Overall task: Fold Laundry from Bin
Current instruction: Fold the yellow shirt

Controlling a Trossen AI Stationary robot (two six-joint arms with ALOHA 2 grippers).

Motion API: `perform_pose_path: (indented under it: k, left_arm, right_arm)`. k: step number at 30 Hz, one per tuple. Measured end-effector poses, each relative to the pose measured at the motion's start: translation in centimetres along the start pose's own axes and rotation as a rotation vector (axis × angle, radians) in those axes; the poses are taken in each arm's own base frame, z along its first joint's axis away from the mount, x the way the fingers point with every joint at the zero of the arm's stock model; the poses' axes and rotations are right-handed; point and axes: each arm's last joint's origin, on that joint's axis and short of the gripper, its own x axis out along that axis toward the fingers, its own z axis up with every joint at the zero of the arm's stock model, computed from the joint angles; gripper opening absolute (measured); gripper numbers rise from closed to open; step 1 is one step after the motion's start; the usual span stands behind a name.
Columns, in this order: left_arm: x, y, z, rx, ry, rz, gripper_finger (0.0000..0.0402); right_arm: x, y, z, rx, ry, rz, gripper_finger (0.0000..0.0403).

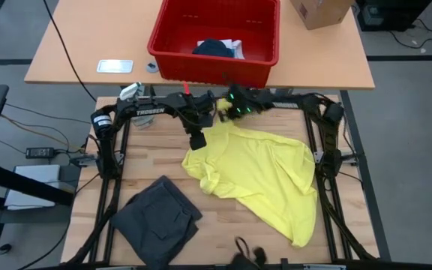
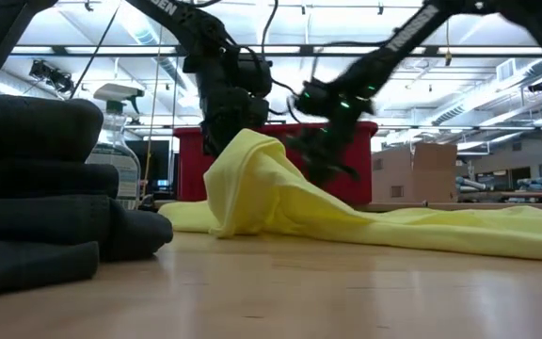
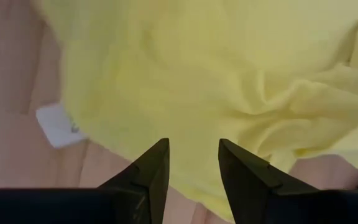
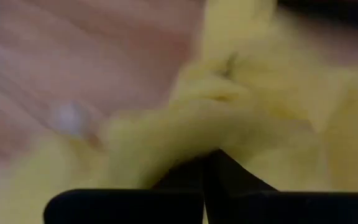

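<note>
From above, the bright yellow garment [image 1: 257, 176] lies spread and rumpled across the middle and right of the wooden tabletop [image 1: 163, 161]. A folded dark grey garment [image 1: 156, 217] sits near the front left corner, well apart from the yellow one. The red bin [image 1: 163, 34] stands on a second table beyond the work area, with a dark blue piece [image 1: 212, 49] and a bit of white cloth [image 1: 235, 46] inside it. A brown cardboard box [image 1: 319, 10] sits to the bin's right. The left gripper [image 1: 197, 139] hangs over the yellow garment's back left edge, and the right gripper [image 1: 222, 107] is just behind that edge, close to the left one.

At table height, the yellow garment [image 2: 280, 202] rises in a peak under the two arms and trails flat to the right. The stacked dark grey garment [image 2: 36, 188] fills the left foreground, with a spray bottle [image 2: 116, 141] behind it.

The left wrist view shows the left gripper [image 3: 193, 152] with its fingers [image 3: 154, 168] parted, a gap between them, poised over yellow cloth [image 3: 197, 74] and holding nothing. A small white tag [image 3: 58, 124] pokes out at the cloth's edge.

The right wrist view shows the right gripper [image 4: 209, 155] with its fingers closed together, pinching a bunched fold of the yellow cloth [image 4: 241, 112].
</note>
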Motion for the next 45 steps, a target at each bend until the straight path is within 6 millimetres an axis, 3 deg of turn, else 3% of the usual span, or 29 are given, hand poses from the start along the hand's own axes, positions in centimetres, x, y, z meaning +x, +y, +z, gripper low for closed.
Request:
perform_pose_path:
  k: [3, 5, 10, 14, 17, 19, 23, 31, 36, 45]
  left_arm:
    - [0.1, -0.1, 0.0, -0.003, 0.008, 0.000, 0.0141]
    - [0.1, -0.3, -0.1, 0.000, 0.015, -0.001, 0.0141]
    - [0.2, -0.6, -0.1, 0.017, 0.024, -0.005, 0.0141]
    - [0.8, -1.2, 0.0, 0.123, 0.007, -0.021, 0.0141]
    - [2.0, -1.1, -0.3, 0.187, -0.052, -0.135, 0.0141]
    - [2.6, -0.1, -0.8, 0.157, -0.071, -0.176, 0.0141]
    - [3.9, 1.8, -2.7, 0.055, 0.002, -0.100, 0.0141]
    - [7.0, 3.5, -7.1, -0.139, 0.081, -0.112, 0.0141]
    - [6.2, 3.7, -9.9, -0.307, 0.303, -0.036, 0.0139]
    - [1.4, 2.7, -11.9, -0.353, 0.415, 0.192, 0.0106]
  right_arm:
    - [-0.6, 2.3, 4.2, -0.101, -0.087, 0.103, 0.0000]
    - [-1.2, 3.1, 5.9, -0.123, -0.102, 0.100, 0.0000]
    - [-2.8, 3.2, 7.1, -0.149, 0.021, -0.022, 0.0000]
    - [-4.0, 3.6, 4.9, -0.220, 0.200, -0.112, 0.0000]
    - [-4.4, 4.7, 2.7, -0.287, 0.291, -0.144, 0.0001]
    - [-4.1, 5.4, 1.5, -0.315, 0.325, -0.159, 0.0001]
    - [-3.2, 6.5, -0.7, -0.320, 0.357, -0.161, 0.0001]
    - [-1.5, 8.0, -4.8, -0.338, 0.394, -0.174, 0.0001]
    - [-1.1, 8.9, -7.9, -0.387, 0.439, -0.207, 0.0001]
    - [-2.2, 9.6, -12.8, -0.483, 0.531, -0.286, 0.0002]
